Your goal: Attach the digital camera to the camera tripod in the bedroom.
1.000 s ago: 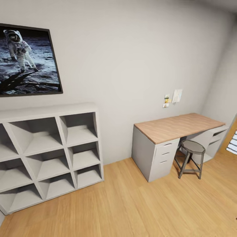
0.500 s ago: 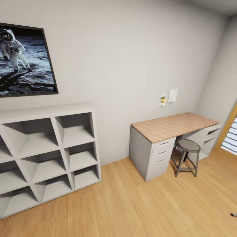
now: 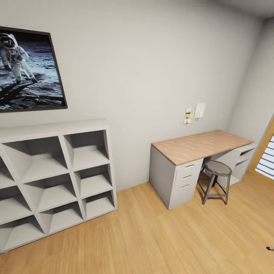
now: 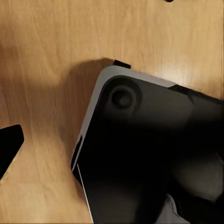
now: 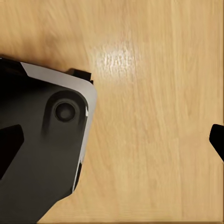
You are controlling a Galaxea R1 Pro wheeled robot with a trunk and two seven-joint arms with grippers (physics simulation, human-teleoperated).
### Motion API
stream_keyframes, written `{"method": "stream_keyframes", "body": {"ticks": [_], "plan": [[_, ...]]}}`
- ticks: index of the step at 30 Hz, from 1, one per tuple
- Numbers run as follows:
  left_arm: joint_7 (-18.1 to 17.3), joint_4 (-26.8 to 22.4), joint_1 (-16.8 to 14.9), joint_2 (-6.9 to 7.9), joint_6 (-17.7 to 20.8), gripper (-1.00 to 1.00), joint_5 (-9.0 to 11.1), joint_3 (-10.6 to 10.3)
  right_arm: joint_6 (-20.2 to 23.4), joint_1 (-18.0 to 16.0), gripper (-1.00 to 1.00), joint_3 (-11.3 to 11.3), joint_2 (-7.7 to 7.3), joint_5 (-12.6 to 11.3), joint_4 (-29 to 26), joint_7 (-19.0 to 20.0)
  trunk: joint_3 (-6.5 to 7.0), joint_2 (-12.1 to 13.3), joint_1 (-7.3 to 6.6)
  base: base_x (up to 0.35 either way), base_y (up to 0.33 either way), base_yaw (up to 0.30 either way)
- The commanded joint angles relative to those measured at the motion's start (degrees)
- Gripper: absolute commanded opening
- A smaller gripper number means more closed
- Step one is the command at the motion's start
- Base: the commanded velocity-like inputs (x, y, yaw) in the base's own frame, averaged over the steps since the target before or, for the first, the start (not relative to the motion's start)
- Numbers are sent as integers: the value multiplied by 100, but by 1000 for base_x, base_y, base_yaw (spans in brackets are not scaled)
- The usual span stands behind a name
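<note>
1. The step in hand looked like a search of the bedroom: the head camera faced a pale grey wall, with neither the digital camera nor the camera tripod among the things it took in.
2. A white cube shelf [image 3: 57, 171] stood against the wall under a framed astronaut picture [image 3: 28, 70], its compartments bare as far as could be seen.
3. A wooden-top desk [image 3: 198, 146] with grey drawers stood well apart from the shelf, a round grey stool [image 3: 217, 180] tucked just beside it, and small paper notes [image 3: 196, 112] pinned on the wall above. The desk top carried nothing.
4. A wood-framed window edge [image 3: 268, 152] showed past the desk.
5. Both wrist cameras looked down at the light wood floor [image 5: 154, 116] and a corner of the robot's dark base [image 4: 149, 158].
6. Dark finger tips sat at the picture edges, one in the left wrist view and two in the right; I could not tell how wide either gripper stood. Neither appeared to carry anything.
7. The next move, in my judgement, called for turning the base or head toward the unseen part of the room to find the tripod and camera.
</note>
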Motion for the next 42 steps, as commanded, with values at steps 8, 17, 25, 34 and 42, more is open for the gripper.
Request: {"method": "stream_keyframes", "body": {"ticks": [8,17,25,34,42], "plan": [[196,-2340,-55,464,2490,100,19,25,947,-83,100,-81,22,-5,-1436,32,-12,-12,3,0,0,0],[301,-4258,-1849,331,4416,100,799,28,3120,-1497,100,-106,167,-682,-3895,257,-12,-12,3,0,0,0],[335,-4750,-2539,-488,4466,100,998,-27,4003,-2431,100,-117,163,-1610,-4136,1028,-12,-12,3,0,0,0],[386,-5571,-2649,-745,4516,100,930,-56,4823,-2698,100,85,245,-2488,-5203,1787,-12,-12,3,0,0,0],[814,-5608,-2651,-751,4523,100,950,-80,4964,-2707,100,115,252,-2535,-5258,1821,-12,-12,3,0,0,0]]}}
